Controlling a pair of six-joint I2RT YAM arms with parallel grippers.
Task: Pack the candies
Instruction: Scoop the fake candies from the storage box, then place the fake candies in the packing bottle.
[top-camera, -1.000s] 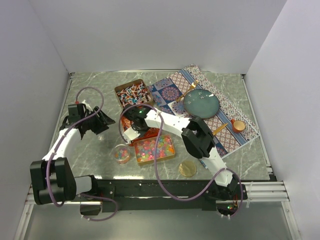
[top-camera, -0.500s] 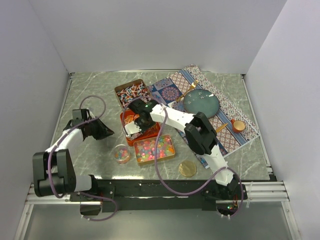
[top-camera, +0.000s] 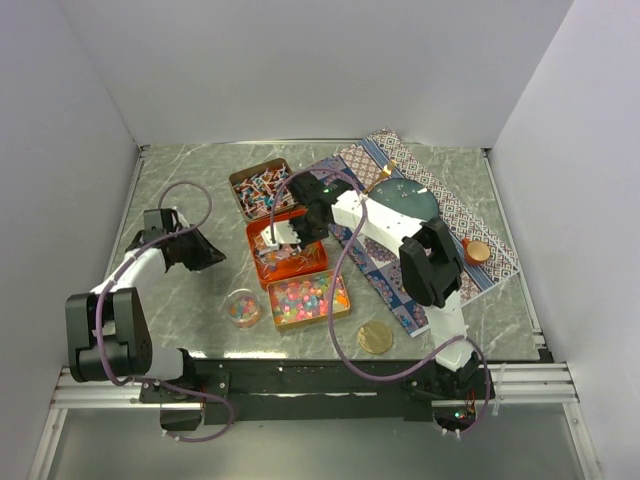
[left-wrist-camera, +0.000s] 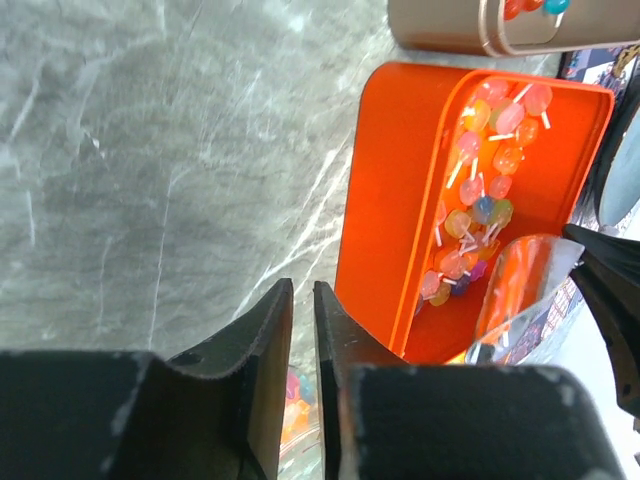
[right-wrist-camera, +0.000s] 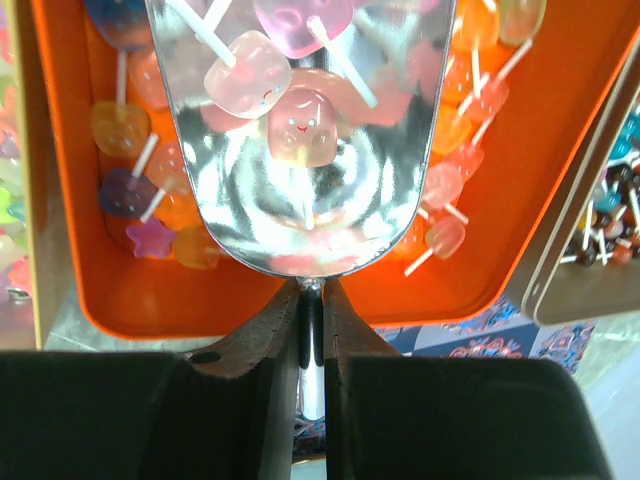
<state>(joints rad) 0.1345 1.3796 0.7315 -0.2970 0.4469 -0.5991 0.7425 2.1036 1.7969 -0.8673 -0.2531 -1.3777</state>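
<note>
Your table (top-camera: 190, 190) stock, read from above. Item one: an orange tin (top-camera: 256, 262) at centre, open, holding candies (top-camera: 300, 258), soft lollipops on white sticks in pink, orange and yellow, with a few purple. Item two: a gold tin (top-camera: 240, 178) just beside it at 11 o'clock, open, filled with small wrapped lollipops (top-camera: 265, 188) in red, white and dark. Item three: a second gold tin (top-camera: 310, 322) just beside the orange one at 5 o'clock, open, packed with multicoloured jellies (top-camera: 305, 298). Item four: a small round clear pot (top-camera: 230, 300) at 9 o'clock of the jelly tin, with a few coloured sweets (top-camera: 243, 310) inside. Item five: a round gold lid (top-camera: 376, 337) lying flat at 4 o'clock of the jelly tin. Item six: a teal plate (top-camera: 402, 208) at 2 o'clock of the orange tin, on a patterned mat (top-camera: 450, 215), with a small copper cup (top-camera: 477, 251) at its 4 o'clock. Your right claw (right-wrist-camera: 311, 290) is clenched on the handle of a metal scoop (right-wrist-camera: 300, 220), which sits over the orange tin with several pink lollipops in its bowl. Your left claw (left-wrist-camera: 303, 300), at 9 o'clock of the orange tin, has its fingers drawn almost together, grasping nothing.
</note>
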